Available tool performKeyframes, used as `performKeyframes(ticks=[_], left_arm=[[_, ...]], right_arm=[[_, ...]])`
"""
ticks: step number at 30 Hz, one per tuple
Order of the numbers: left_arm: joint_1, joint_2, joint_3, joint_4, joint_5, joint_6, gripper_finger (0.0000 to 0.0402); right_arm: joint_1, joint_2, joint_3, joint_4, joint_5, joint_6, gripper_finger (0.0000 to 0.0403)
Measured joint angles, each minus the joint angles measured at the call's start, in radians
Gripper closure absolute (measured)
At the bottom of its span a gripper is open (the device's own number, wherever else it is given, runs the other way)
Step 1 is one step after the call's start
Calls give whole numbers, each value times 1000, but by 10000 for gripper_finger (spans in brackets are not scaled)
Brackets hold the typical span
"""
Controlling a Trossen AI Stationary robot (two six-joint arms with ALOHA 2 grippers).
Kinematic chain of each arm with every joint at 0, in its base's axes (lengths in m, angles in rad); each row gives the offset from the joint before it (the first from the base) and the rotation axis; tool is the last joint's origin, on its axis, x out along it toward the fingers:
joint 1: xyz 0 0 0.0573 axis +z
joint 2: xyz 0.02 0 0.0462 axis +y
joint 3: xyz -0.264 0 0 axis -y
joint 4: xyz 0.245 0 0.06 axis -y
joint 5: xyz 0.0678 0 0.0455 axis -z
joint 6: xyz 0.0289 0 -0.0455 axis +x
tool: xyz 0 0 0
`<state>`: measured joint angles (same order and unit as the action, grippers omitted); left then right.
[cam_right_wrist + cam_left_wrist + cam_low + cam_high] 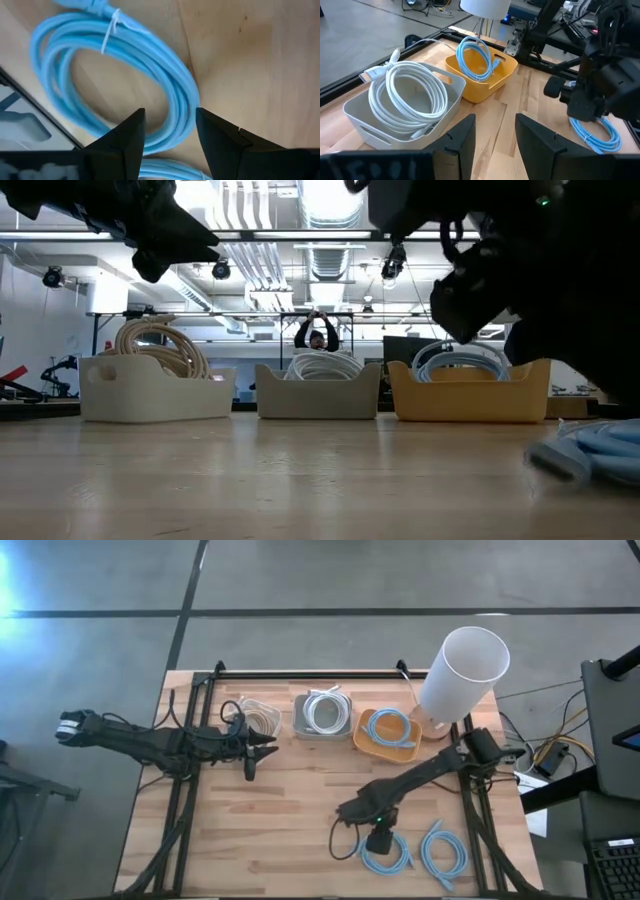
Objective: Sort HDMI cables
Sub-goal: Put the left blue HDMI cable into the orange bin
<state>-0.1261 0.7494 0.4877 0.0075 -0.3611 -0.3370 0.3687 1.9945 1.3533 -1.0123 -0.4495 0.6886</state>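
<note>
Glossy blue coiled cable [125, 80] (white-tied) on wood

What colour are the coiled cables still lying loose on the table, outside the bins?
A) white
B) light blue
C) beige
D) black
B: the two loose coils on the table by the right gripper are light blue, like the one in the yellow bin.

The left dark six-joint arm reaches in from the table's left edge, lying nearly level, and its two-finger hand [252, 762] hangs at the left-centre of the table with the fingers [462, 135] spread apart. The right dark six-joint arm runs diagonally from the right side toward the front, its hand [379, 843] pointing down, fingers [125, 135] parted.
</note>
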Motion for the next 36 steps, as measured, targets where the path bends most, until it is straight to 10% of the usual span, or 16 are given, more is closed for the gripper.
performKeyframes(ticks=[17,36], left_arm=[[0,0,0,0,0,0,261],[0,0,-2,0,0,0,261]], right_arm=[[0,64,6,-28,82,-78,237],[-53,-25,0,-35,155,-59,353]])
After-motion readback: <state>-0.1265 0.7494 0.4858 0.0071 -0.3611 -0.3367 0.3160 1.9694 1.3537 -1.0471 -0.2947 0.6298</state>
